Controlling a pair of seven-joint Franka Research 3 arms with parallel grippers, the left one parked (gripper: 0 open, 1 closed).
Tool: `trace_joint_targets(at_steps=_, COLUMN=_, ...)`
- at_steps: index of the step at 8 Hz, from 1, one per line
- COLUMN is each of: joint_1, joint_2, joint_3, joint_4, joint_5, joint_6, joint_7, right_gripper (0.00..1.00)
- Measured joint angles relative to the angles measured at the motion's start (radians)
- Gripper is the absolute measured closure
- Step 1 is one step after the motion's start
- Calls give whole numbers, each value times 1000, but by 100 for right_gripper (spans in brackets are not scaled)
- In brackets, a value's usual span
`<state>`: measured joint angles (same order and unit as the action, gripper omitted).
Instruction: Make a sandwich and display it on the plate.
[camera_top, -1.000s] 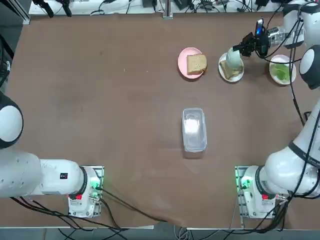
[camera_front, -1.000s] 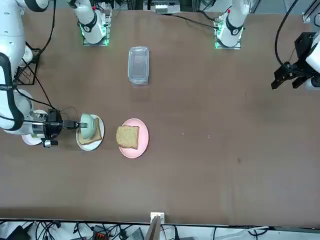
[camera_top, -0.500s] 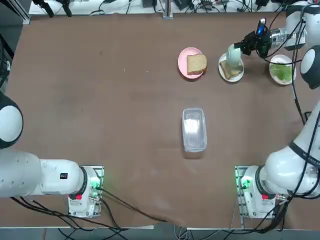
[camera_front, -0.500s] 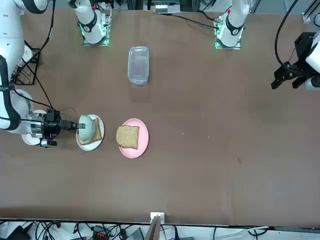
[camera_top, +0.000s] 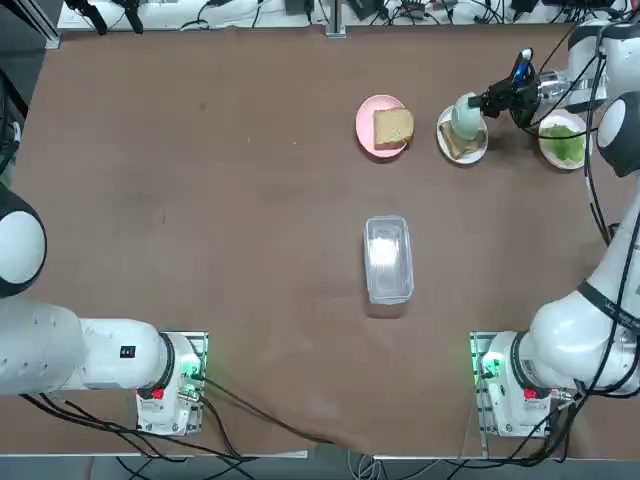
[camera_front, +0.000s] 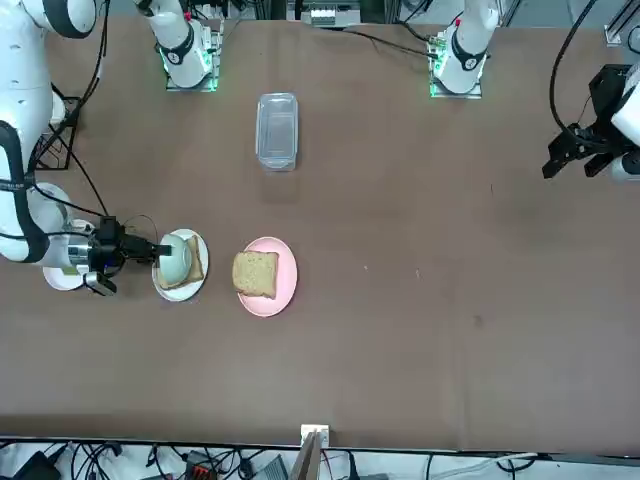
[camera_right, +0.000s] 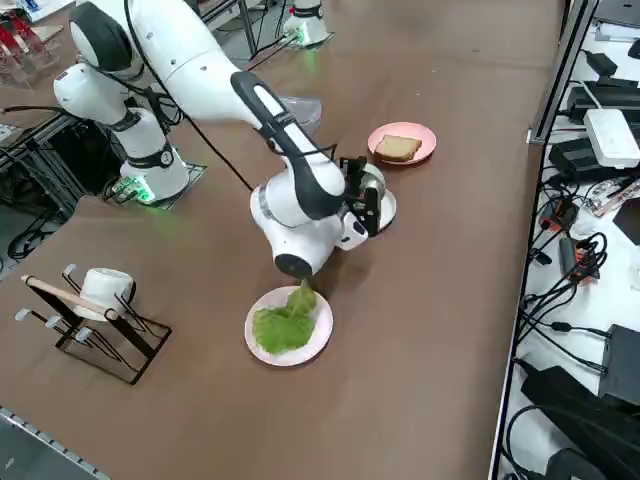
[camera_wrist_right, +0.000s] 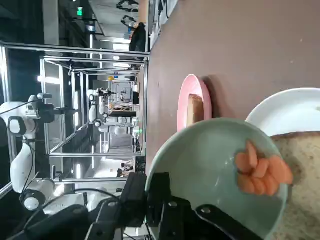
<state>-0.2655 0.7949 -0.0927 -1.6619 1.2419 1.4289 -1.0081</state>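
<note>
My right gripper (camera_top: 482, 101) is shut on the rim of a small pale-green cup (camera_top: 465, 111), held tilted on its side over a toast slice (camera_front: 193, 262) on a white plate (camera_top: 447, 140). Inside the cup (camera_wrist_right: 210, 170) lie several orange slices (camera_wrist_right: 260, 169), close to the lip above the toast (camera_wrist_right: 300, 190). A second toast slice (camera_top: 393, 127) lies on a pink plate (camera_top: 364, 128) beside it. Green lettuce (camera_right: 283, 325) rests on another white plate (camera_right: 318, 340). The sandwich is out of view; only single slices show.
A clear lidded plastic container (camera_top: 388, 258) sits mid-table. A wire rack with a white mug (camera_right: 95, 300) stands on the table's right side. My right arm's wrist hangs over the lettuce plate (camera_top: 563, 140).
The wrist has shifted and turned, tipping the cup further over the toast on the white plate. Plates, toast and container have stayed put.
</note>
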Motion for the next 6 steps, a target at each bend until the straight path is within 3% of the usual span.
trace_joint_targets(at_steps=6, joint_1=-35, joint_2=30, joint_3=0, joint_4=-1, joint_5=47, joint_6=-104, joint_7=-105, right_gripper=97)
